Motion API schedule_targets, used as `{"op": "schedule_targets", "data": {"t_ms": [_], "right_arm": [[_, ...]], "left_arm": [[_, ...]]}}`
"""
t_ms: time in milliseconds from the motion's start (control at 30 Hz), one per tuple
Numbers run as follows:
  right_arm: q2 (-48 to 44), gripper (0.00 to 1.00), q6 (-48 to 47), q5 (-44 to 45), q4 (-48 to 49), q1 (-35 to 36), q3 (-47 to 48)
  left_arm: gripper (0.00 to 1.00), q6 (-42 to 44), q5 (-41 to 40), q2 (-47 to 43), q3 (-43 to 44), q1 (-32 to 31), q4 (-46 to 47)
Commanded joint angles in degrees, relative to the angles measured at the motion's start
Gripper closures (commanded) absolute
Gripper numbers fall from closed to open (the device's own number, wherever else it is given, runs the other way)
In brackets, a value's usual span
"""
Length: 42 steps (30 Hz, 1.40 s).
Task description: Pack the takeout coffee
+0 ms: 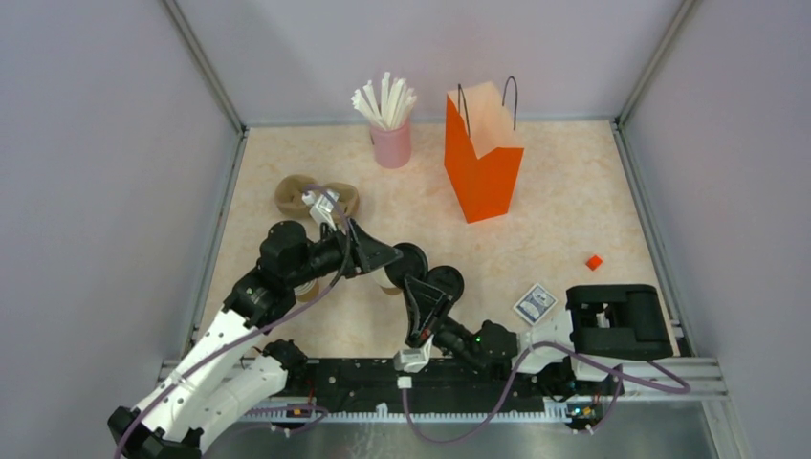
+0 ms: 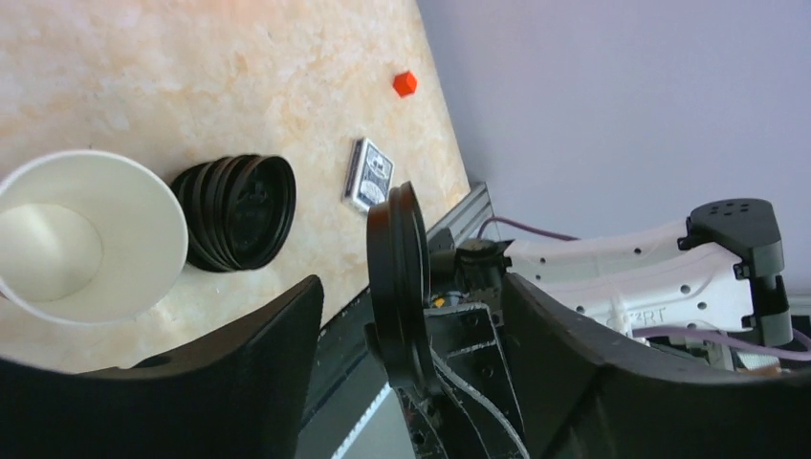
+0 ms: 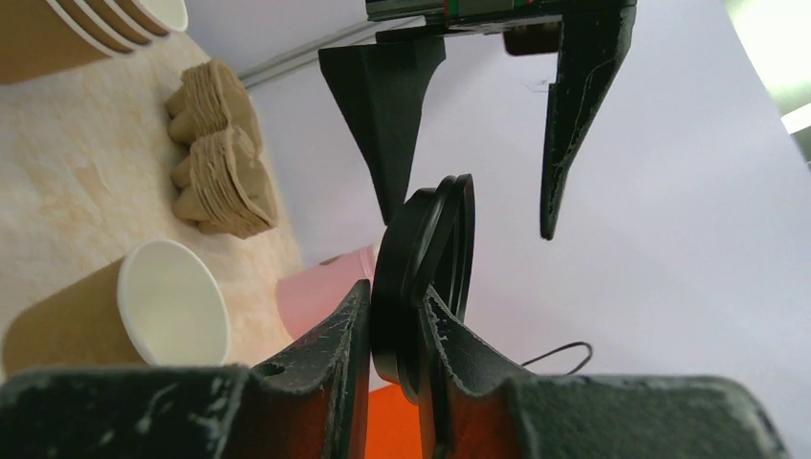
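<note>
No lidded takeout coffee shows in any view. My right gripper (image 3: 394, 292) is shut on the edge of a flat black lid (image 3: 421, 249), which is held roughly level above the table. My left gripper (image 2: 411, 287) is open, one finger on each side of that lid (image 2: 397, 277) and neither touching it. From above, the lid (image 1: 411, 262) sits between the left gripper (image 1: 394, 256) and the right gripper (image 1: 418, 287). A lidless brown paper cup (image 2: 86, 234) with a white inside stands upright on the table below them. The orange bag (image 1: 483, 167) stands open at the back.
A stack of black lids (image 2: 239, 210) lies flat next to the cup. A pink holder of white straws (image 1: 390, 139) and brown cup trays (image 1: 316, 196) are at the back left. A red cube (image 1: 594, 261) and a card deck (image 1: 535, 304) are on the right.
</note>
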Motion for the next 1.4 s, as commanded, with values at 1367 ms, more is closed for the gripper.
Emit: {"op": "schedule_targets", "data": {"t_ms": [1367], "right_arm": [[-23.1, 0.88, 127.3, -29.4, -47.3, -27.3, 13.9]], "left_arm": [[0.2, 27.4, -0.6, 11.6, 11.4, 22.5, -16.1]]}}
